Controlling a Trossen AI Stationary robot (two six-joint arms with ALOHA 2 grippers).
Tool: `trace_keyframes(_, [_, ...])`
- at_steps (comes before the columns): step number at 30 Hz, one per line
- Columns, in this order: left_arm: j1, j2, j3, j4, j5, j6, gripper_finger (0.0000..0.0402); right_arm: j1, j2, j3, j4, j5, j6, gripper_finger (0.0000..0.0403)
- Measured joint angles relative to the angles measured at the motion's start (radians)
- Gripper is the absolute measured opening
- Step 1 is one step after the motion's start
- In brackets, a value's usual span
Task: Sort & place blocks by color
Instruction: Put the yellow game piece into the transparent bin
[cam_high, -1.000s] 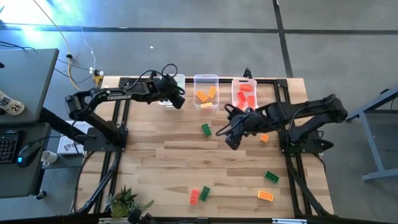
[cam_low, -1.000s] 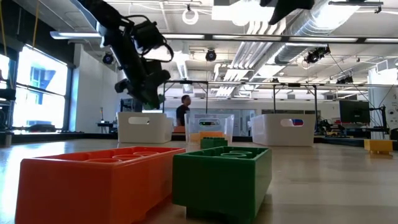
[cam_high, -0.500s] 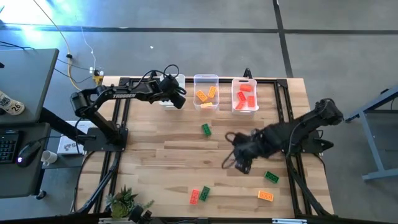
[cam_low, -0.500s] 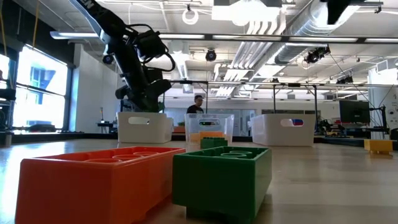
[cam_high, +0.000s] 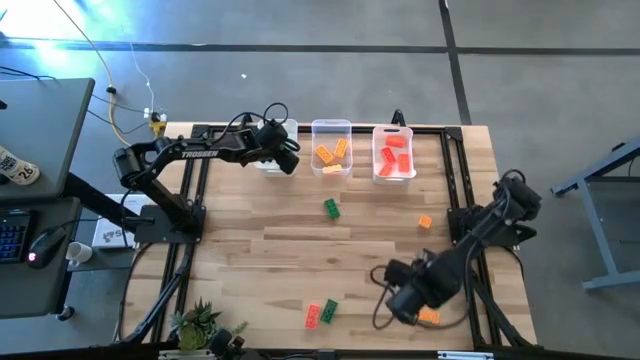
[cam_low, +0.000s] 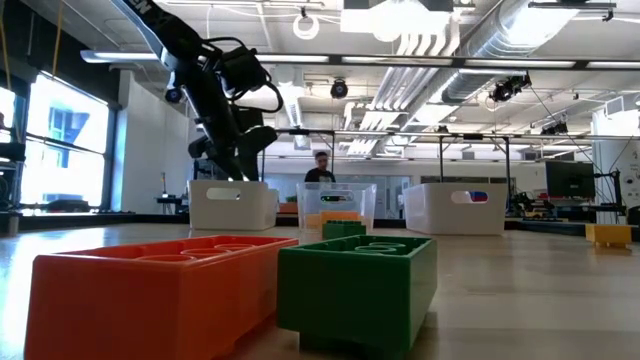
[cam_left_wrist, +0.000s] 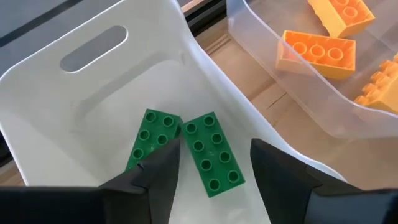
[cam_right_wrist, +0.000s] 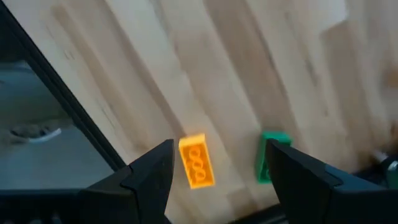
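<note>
Only the left wrist view looks inside the white bin at the counter's far left, where two studded green blocks lie side by side beneath the open left hand. The right hand, open too, hovers near the right front edge over an orange block and a green one.

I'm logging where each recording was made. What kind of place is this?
Probably a robotics lab or workshop: exposed ceiling ducts, metal-framed workbenches behind the wooden table, and a computer desk alongside.
</note>
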Motion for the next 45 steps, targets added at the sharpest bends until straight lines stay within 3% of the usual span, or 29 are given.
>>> trace_keyframes(10, [0.0, 0.0, 0.0, 0.001, 0.048, 0.015, 0.0207, 0.125, 0.13, 0.0, 0.003, -0.161, 0.103, 0.0238])
trace_keyframes(28, [-0.001, 0.0, 0.0, -0.001, 0.067, 0.008, 0.0205, 0.226, 0.261, -0.001, 0.03, -0.046, -0.025, 0.0218])
trace_keyframes(36, [-0.001, 0.0, 0.0, -0.001, 0.069, 0.008, 0.0207, 0.225, 0.322, -0.001, 0.034, -0.043, -0.171, 0.0218])
trace_keyframes(45, [-0.001, 0.0, 0.0, -0.001, 0.069, 0.042, 0.0207, 0.225, 0.347, -0.001, -0.016, -0.045, -0.182, 0.0218])
